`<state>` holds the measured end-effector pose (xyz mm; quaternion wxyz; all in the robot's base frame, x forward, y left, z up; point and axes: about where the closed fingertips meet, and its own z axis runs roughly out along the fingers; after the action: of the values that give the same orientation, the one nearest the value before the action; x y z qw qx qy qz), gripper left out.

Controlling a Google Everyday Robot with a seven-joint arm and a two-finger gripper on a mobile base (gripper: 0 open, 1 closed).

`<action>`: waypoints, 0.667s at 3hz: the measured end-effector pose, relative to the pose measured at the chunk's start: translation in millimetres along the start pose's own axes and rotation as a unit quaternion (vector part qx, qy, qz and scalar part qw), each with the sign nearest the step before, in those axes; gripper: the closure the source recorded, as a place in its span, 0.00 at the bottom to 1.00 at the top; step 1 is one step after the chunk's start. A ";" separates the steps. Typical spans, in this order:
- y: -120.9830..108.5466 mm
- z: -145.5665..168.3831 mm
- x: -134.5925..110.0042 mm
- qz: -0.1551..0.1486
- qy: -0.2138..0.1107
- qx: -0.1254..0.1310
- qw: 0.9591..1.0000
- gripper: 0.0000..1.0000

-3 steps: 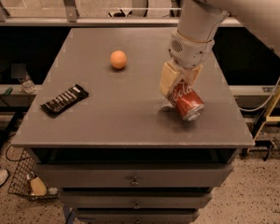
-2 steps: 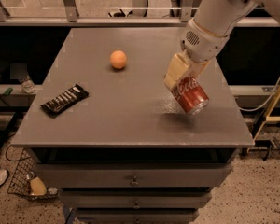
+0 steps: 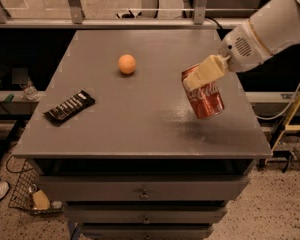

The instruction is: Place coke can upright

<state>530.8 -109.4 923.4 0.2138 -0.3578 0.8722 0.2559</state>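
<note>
The coke can, red with white script, hangs above the right part of the grey table, nearly upright and tilted a little to the left at the top. My gripper reaches in from the right and is shut on the can's upper part, its beige finger across the can's top. The can's bottom is lifted off the tabletop, with its shadow below.
An orange ball lies at the table's middle back. A black snack bar lies at the left. Drawers are under the table. A wire basket stands on the floor at the lower left.
The arm has swung up and to the right, turning the can from steeply tilted in my shut gripper to nearly upright and higher.
</note>
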 end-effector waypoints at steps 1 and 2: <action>1.9 -3.6 -1.2 -0.022 -0.105 -0.025 0.994 1.00; 1.0 -4.7 -7.5 -0.046 -0.195 -0.036 0.979 1.00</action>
<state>534.0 -107.8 931.6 0.3787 -0.3478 0.7867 0.3417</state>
